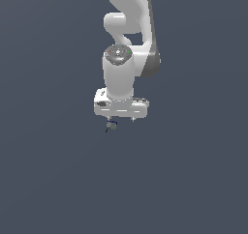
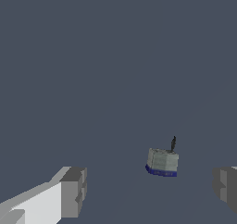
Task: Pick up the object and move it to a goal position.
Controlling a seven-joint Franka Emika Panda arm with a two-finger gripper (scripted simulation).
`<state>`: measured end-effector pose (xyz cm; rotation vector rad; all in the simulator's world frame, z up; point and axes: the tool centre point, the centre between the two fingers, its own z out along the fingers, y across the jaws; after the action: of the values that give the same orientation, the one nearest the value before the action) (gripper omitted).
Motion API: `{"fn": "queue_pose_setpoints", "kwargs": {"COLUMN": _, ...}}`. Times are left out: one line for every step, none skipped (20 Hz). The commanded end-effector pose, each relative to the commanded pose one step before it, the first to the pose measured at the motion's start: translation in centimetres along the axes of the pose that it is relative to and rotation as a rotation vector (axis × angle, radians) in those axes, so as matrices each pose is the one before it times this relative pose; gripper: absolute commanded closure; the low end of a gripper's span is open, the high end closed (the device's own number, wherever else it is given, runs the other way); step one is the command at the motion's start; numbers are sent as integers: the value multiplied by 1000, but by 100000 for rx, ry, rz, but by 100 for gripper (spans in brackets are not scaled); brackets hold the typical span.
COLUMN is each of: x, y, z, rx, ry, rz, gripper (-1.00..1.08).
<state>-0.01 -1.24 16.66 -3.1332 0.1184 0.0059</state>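
Under the wrist: the pincer stands with its fingers wide apart, and the object sits between them, nearer one finger, untouched.

In the exterior view the pincer hangs from the white arm just above the object, which lies on the plain grey worktop toward that view's left side of the hand. The object looks a small, stiff grey-green block with a blue lower edge and a thin dark stalk rising from one corner; probably light and not fragile. Its flat side faces seem the best hold, taken low and clear of the stalk, after centring the fingers on it. No goal marker shows.
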Motion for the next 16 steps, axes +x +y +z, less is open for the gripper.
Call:
{"fn": "queue_pose_setpoints", "kwargs": {"x": 0, "y": 1, "z": 0, "rx": 0, "ry": 0, "rz": 0, "gripper": -92}}
{"fn": "queue_pose_setpoints", "kwargs": {"x": 31, "y": 66, "z": -52, "rx": -65, "ry": 127, "rz": 60, "gripper": -92}}
{"fn": "queue_pose_setpoints", "kwargs": {"x": 92, "y": 194, "z": -143, "rx": -180, "ry": 356, "rz": 177, "gripper": -92}}
{"fn": "queue_pose_setpoints", "kwargs": {"x": 150, "y": 319, "z": -233, "rx": -296, "ry": 582, "rz": 290, "gripper": -92}}
{"fn": "queue_pose_setpoints", "kwargs": {"x": 206, "y": 446, "z": -322, "rx": -415, "ry": 808, "rz": 408, "gripper": -92}}
{"fn": "queue_pose_setpoints", "kwargs": {"x": 257, "y": 569, "z": -402, "rx": -529, "ry": 1020, "rz": 523, "gripper": -92}}
{"fn": "queue_pose_setpoints", "kwargs": {"x": 235, "y": 531, "z": -361, "rx": -491, "ry": 936, "rz": 493, "gripper": -92}}
{"fn": "queue_pose_setpoints", "kwargs": {"x": 173, "y": 400, "z": -259, "rx": -367, "ry": 694, "rz": 378, "gripper": -92}}
{"fn": "queue_pose_setpoints", "kwargs": {"x": 111, "y": 267, "z": -159, "rx": -240, "ry": 452, "rz": 259, "gripper": -92}}
{"fn": "queue_pose_setpoints", "kwargs": {"x": 49, "y": 130, "z": -65, "rx": -113, "ry": 213, "rz": 135, "gripper": -92}}
{"fn": "queue_pose_setpoints", "kwargs": {"x": -17, "y": -15, "z": 1, "rx": 0, "ry": 0, "rz": 0, "gripper": -92}}
{"fn": "queue_pose_setpoints", "kwargs": {"x": -32, "y": -114, "z": 69, "rx": 114, "ry": -214, "rz": -132, "gripper": -92}}
{"fn": "queue_pose_setpoints", "kwargs": {"x": 0, "y": -49, "z": -37, "rx": 20, "ry": -42, "rz": -86, "gripper": -92}}
{"fn": "queue_pose_setpoints", "kwargs": {"x": 8, "y": 7, "z": -8, "rx": 0, "ry": 0, "rz": 0, "gripper": -92}}
{"fn": "queue_pose_setpoints", "kwargs": {"x": -11, "y": -14, "z": 46, "rx": 0, "ry": 0, "rz": 0, "gripper": -92}}
{"fn": "queue_pose_setpoints", "kwargs": {"x": -34, "y": 66, "z": 101, "rx": 10, "ry": -6, "rz": 169, "gripper": -92}}
